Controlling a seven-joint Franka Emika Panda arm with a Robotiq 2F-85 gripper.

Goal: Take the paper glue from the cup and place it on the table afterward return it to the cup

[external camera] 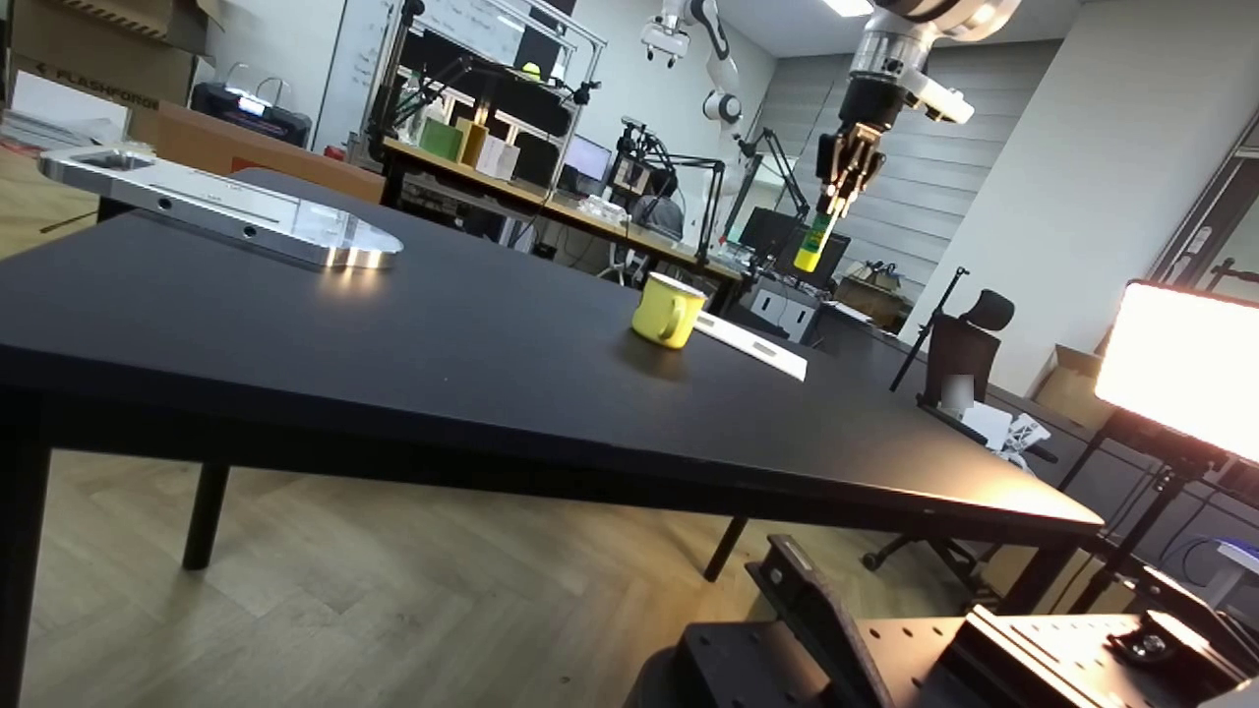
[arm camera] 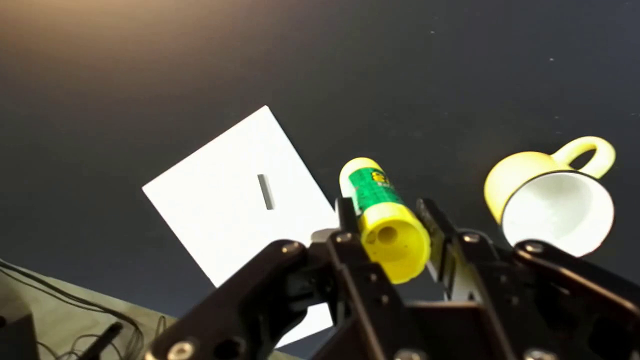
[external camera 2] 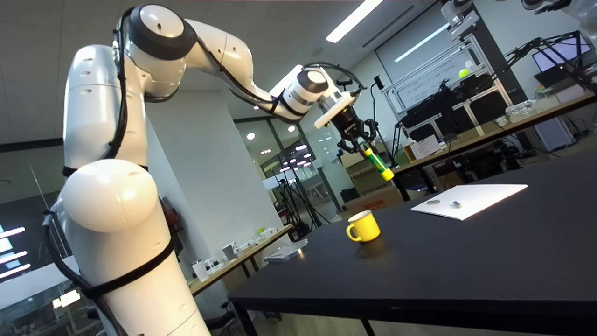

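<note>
The paper glue is a stick with a green label and yellow ends (arm camera: 375,192). It hangs tilted in the air above the table in both exterior views (external camera: 815,246) (external camera 2: 379,165). My gripper (arm camera: 386,207) is shut on the glue near its upper yellow end; it also shows in both exterior views (external camera: 844,192) (external camera 2: 364,145). The yellow cup (arm camera: 517,180) stands upright on the black table (arm camera: 400,75), to the right of the gripper in the wrist view. Its white inside shows nothing in it. The cup is also in both exterior views (external camera: 659,315) (external camera 2: 365,227).
A flat white board (arm camera: 235,195) with small grey pieces lies on the table, left of the glue in the wrist view; it also shows in an exterior view (external camera 2: 485,198). A thick shiny metal plate (external camera: 236,208) lies at the table's far end. A bright light panel (external camera: 1190,364) stands beside the table.
</note>
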